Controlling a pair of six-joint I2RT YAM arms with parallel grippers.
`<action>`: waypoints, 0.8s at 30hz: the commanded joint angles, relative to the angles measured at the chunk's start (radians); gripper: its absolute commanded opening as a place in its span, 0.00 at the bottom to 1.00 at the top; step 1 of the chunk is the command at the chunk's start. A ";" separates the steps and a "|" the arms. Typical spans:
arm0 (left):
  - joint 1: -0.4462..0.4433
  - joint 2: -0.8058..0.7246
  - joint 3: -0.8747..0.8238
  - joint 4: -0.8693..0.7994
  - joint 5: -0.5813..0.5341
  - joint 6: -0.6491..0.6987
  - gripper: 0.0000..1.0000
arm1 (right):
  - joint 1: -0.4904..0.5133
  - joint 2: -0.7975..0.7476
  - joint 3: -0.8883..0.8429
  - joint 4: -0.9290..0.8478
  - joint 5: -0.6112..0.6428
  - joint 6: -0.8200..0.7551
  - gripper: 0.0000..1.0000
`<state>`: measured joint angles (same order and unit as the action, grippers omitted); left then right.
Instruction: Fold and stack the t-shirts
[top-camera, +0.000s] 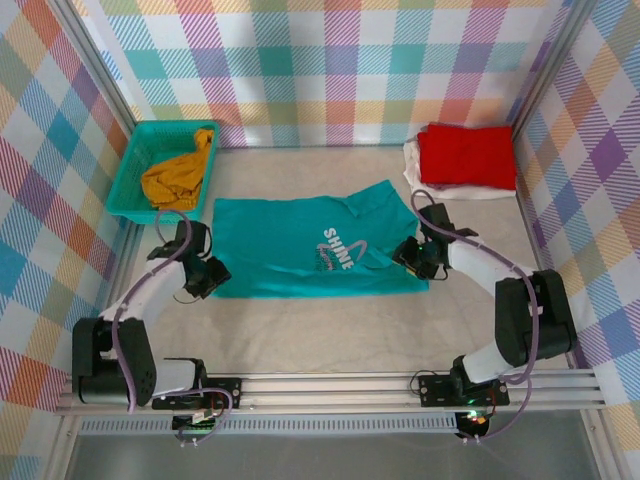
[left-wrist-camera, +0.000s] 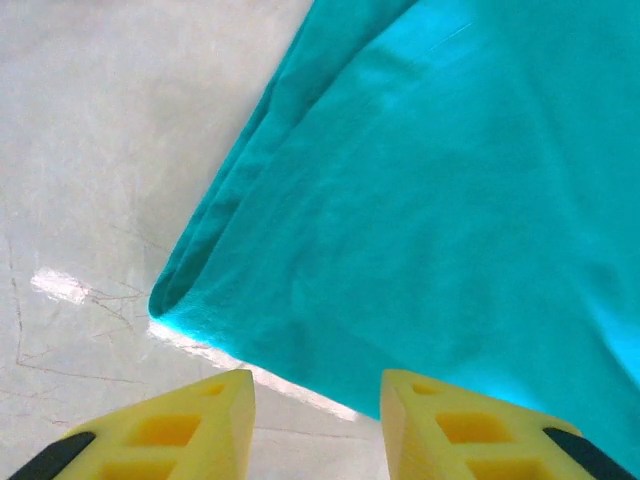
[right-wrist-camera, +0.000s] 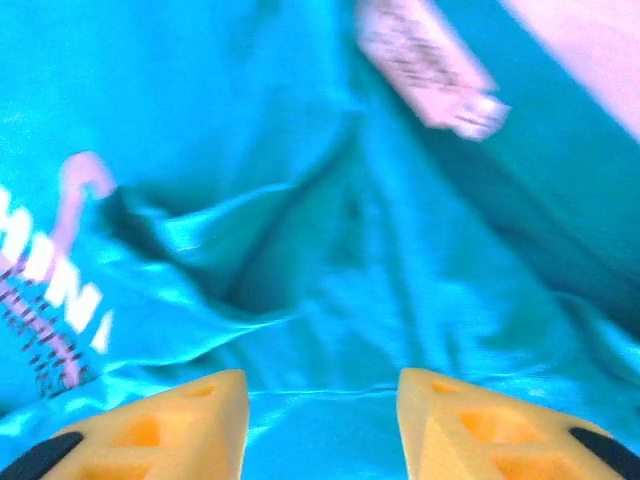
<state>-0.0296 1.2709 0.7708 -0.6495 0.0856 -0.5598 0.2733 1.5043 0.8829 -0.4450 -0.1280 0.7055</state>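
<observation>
Top view: teal t-shirt (top-camera: 300, 245) lies flat mid-table, long axis left-right, with the "SHINE" print on its right half. Left gripper (top-camera: 207, 277) is at the shirt's near-left corner and right gripper (top-camera: 413, 262) is at its near-right edge. That puts one arm at each end, neither clearly nearer. Red t-shirt (top-camera: 467, 155) sits folded on the white t-shirt (top-camera: 412, 165) at far right, which I take to be the stack. Mustard t-shirt (top-camera: 180, 175) is bunched in the teal basket (top-camera: 135, 190), far left.

Left wrist: fingers (left-wrist-camera: 200, 420) are spread with nothing between them, bare table (left-wrist-camera: 100, 150) below. The shirt's doubled-over corner is just ahead, with the cloth running off to the right. It isn't touching the claw.

Right wrist: blurry. Fingers (right-wrist-camera: 180, 415) are spread over rumpled teal cloth, print off to one side. No pinch visible.

My read: the next fold goes across the long axis, so both claws need a bite on the near hem. The left claw has to close the small gap to the corner first.
</observation>
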 joint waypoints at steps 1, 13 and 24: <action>-0.020 -0.003 0.074 -0.015 -0.002 0.031 0.39 | 0.039 0.040 0.065 -0.045 0.013 -0.050 0.47; -0.114 0.245 0.113 0.205 0.030 0.046 0.36 | 0.037 0.177 0.118 0.092 -0.010 0.012 0.54; -0.114 0.311 0.122 0.213 -0.002 0.045 0.35 | 0.038 0.214 0.173 0.100 -0.003 0.001 0.05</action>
<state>-0.1417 1.5703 0.8692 -0.4347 0.1040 -0.5297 0.3130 1.7126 1.0187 -0.3439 -0.1280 0.7170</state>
